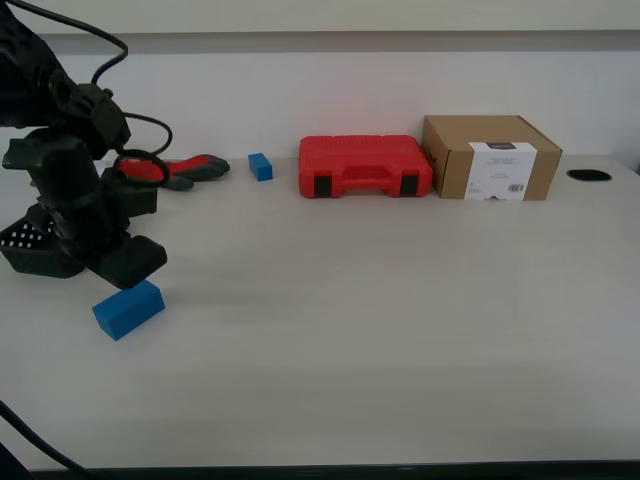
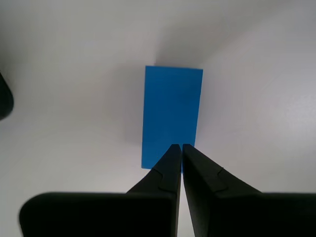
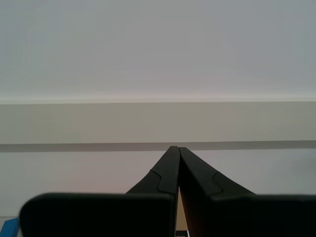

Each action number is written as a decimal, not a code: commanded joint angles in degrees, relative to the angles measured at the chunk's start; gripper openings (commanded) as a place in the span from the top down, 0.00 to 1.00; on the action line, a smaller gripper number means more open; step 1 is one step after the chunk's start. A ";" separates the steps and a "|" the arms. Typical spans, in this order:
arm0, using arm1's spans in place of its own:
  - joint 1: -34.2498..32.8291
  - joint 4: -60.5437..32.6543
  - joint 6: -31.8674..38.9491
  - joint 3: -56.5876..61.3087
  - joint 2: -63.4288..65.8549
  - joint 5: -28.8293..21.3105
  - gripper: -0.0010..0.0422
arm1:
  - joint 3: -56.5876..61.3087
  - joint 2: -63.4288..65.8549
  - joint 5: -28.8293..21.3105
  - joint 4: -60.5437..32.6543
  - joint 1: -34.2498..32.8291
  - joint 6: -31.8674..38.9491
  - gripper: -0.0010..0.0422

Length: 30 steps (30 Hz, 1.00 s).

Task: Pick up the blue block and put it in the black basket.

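The blue block [image 1: 128,308] lies flat on the white table near the exterior view's left. In the first wrist view the blue block [image 2: 172,113] sits right below my jaws. My first gripper [image 1: 138,266] is shut and empty, and its tips [image 2: 177,146] hover just above the block's near end. The black basket [image 1: 28,246] stands behind that arm at the far left, mostly hidden by it. My second gripper [image 3: 175,148] is shut and empty and faces a pale wall; it does not show in the exterior view.
A small blue block [image 1: 261,166], a red and black tool [image 1: 186,168], a red case [image 1: 365,166] and a cardboard box [image 1: 490,157] line the back of the table. A dark hole [image 1: 588,175] is at the far right.
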<state>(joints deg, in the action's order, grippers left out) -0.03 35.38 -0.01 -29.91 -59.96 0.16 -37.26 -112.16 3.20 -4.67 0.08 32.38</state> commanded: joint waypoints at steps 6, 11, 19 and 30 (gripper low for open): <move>0.04 0.15 0.00 -0.07 0.02 0.07 0.98 | -1.07 -0.92 2.16 -1.73 0.02 -3.41 0.97; 0.04 0.15 0.00 -0.07 0.02 0.09 0.98 | -2.60 -2.32 2.12 -1.07 0.11 -2.27 0.84; 0.04 0.11 0.00 -0.07 0.02 0.09 0.98 | -10.10 -14.69 2.56 -5.75 0.20 -0.24 0.21; 0.04 0.13 0.00 -0.07 0.02 0.11 0.98 | -25.83 -24.83 0.50 -20.41 0.57 -0.37 0.81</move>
<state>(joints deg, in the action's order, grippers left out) 0.01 35.35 -0.01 -29.91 -59.96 0.19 -62.04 -137.10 3.79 -22.48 0.64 31.48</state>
